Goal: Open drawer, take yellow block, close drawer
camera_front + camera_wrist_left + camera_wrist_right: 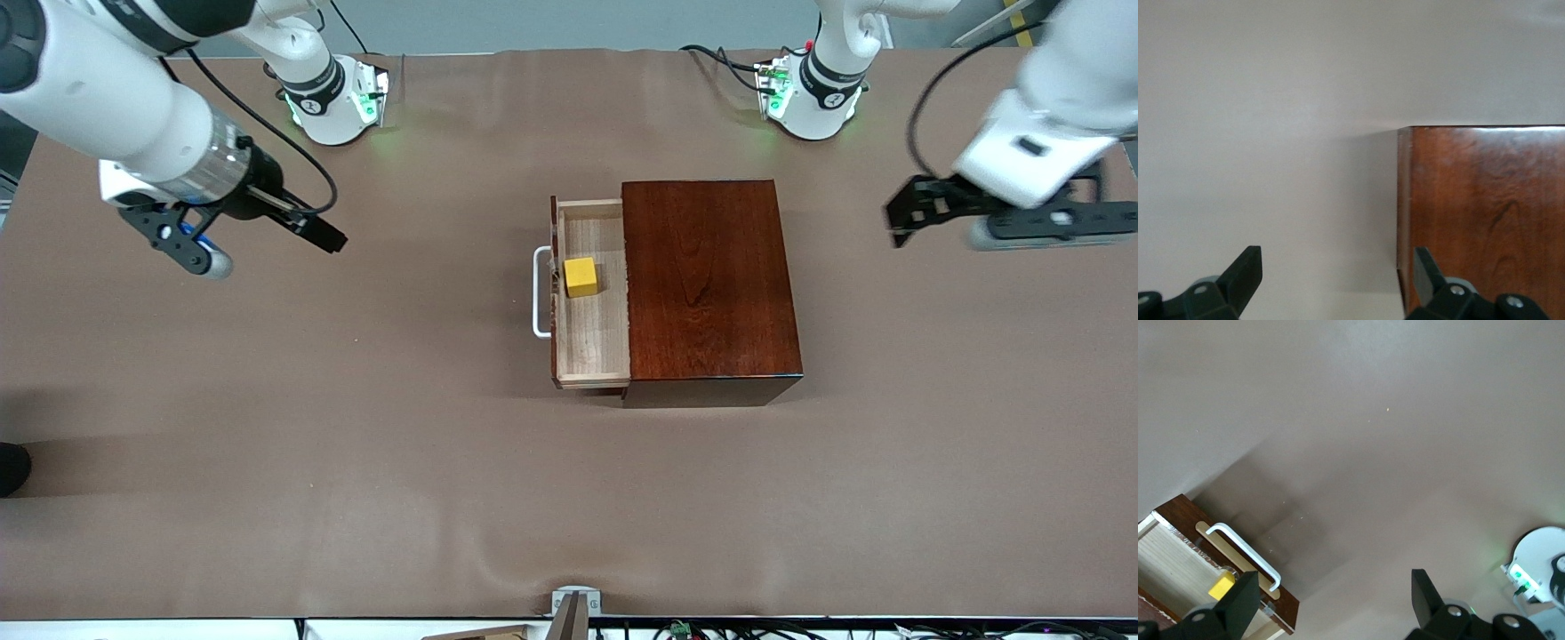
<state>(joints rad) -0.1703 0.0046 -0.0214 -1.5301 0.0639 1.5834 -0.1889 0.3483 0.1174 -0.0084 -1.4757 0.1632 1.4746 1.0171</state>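
Note:
The drawer (591, 307) stands pulled out of the reddish-brown wooden box (711, 284), toward the right arm's end of the table. Its white bar handle (540, 292) faces that end. The yellow block (582, 276) sits on the pale wood inside, close to the drawer's front. My right gripper (271, 252) hangs open and empty over bare table, apart from the handle. Its wrist view shows the handle (1245, 550), the yellow block (1221, 585) and the right gripper (1333, 579). My left gripper (902, 215) hovers open at the left arm's end. The left wrist view has the left gripper (1338, 257) beside the box (1485, 213).
Brown cloth covers the table (356, 462). Both arm bases (338, 98) (813, 93) stand along the edge farthest from the front camera. A small metal clamp (573, 609) sits at the nearest edge. A dark object (11, 467) pokes in at the right arm's end.

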